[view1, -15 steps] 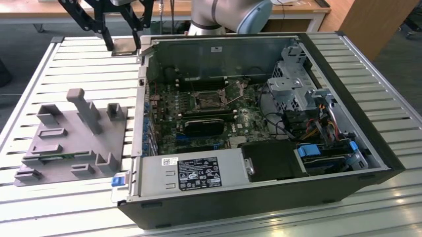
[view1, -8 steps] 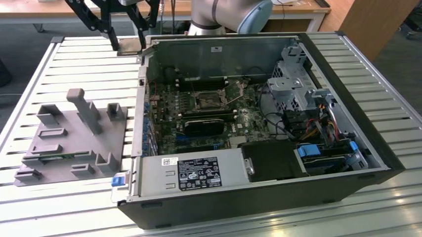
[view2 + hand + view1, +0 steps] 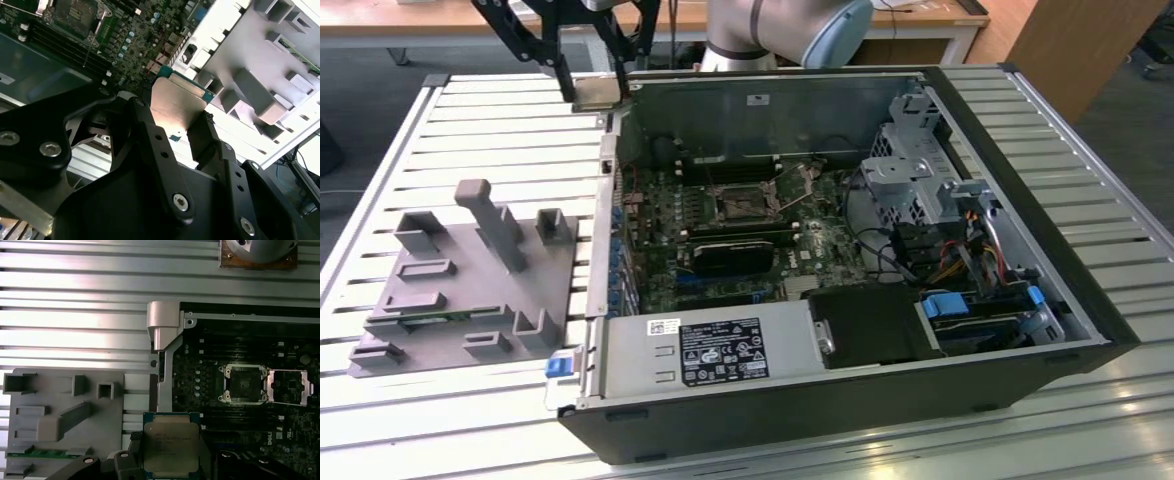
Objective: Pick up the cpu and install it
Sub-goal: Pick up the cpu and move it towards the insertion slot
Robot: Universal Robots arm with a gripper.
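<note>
Black pincer (image 3: 596,82) clenched on flat silvery square cpu (image 3: 171,447), above open black computer case (image 3: 854,415) edge; lettering illegible.

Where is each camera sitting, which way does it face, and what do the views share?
Exterior view: off the arm, looking down into the open computer case; arm and gripper show.
First wrist view: on the arm, looking down past the gripper at the held cpu, socket and grey tray.
Second wrist view: on the arm, looking along the black fingers gripping the cpu.
Shared: all three show cpu, socket, tray.
</note>
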